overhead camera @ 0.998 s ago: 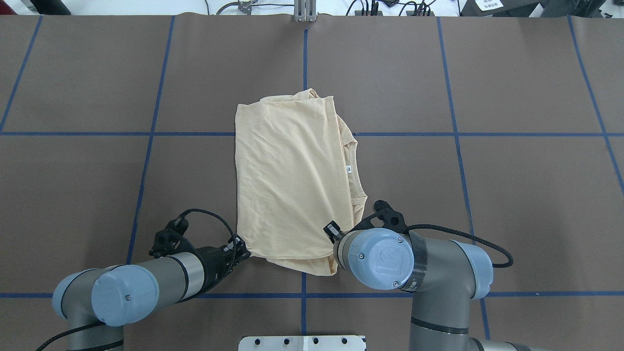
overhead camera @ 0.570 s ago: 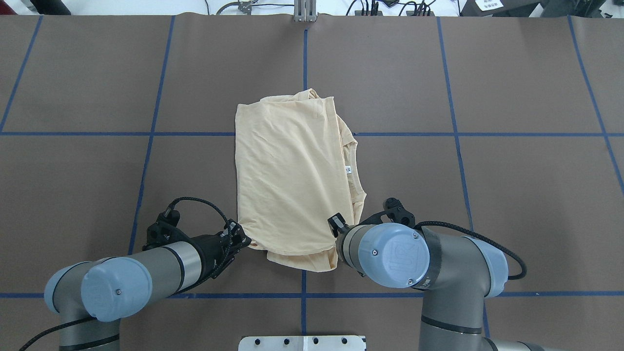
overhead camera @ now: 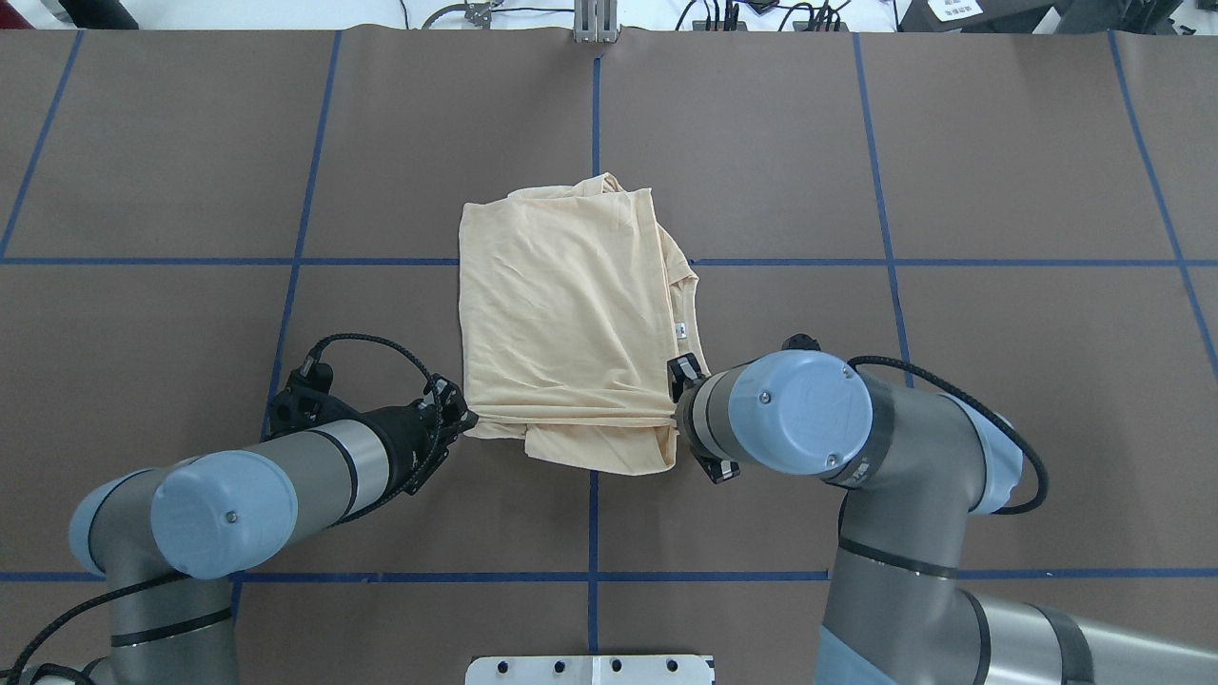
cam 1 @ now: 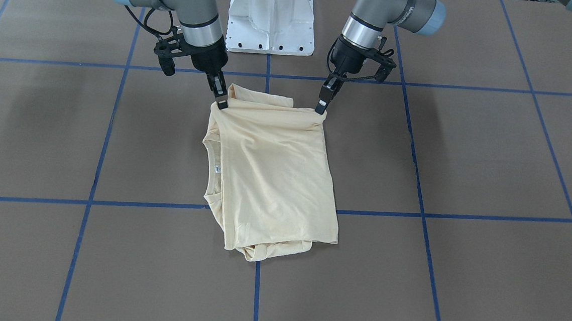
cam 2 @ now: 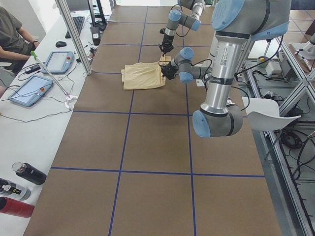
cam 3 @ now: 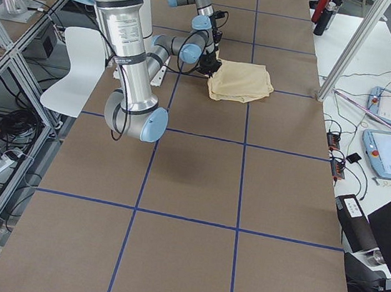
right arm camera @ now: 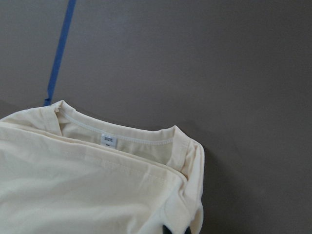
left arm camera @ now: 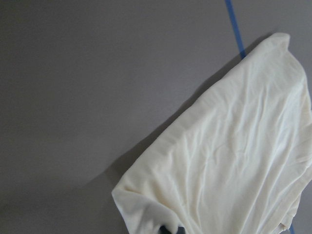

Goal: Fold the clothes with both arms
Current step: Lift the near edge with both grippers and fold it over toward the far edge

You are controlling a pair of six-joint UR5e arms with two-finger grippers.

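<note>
We see the left gripper (cam 1: 322, 106) and right gripper (cam 1: 221, 101), jaws pinched shut on the two base-side corners of the shirt (cam 1: 273, 169), held above the table (cam 1: 467, 158).

We see a brown table (overhead camera: 190, 143) crossed by blue tape lines (overhead camera: 295, 262); a folded cream T-shirt (overhead camera: 561, 314) lies near its middle.

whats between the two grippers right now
Only the T-shirt: its robot-side edge runs from the left gripper to the right gripper, which each pinch a corner. The front-facing view shows it best.
</note>
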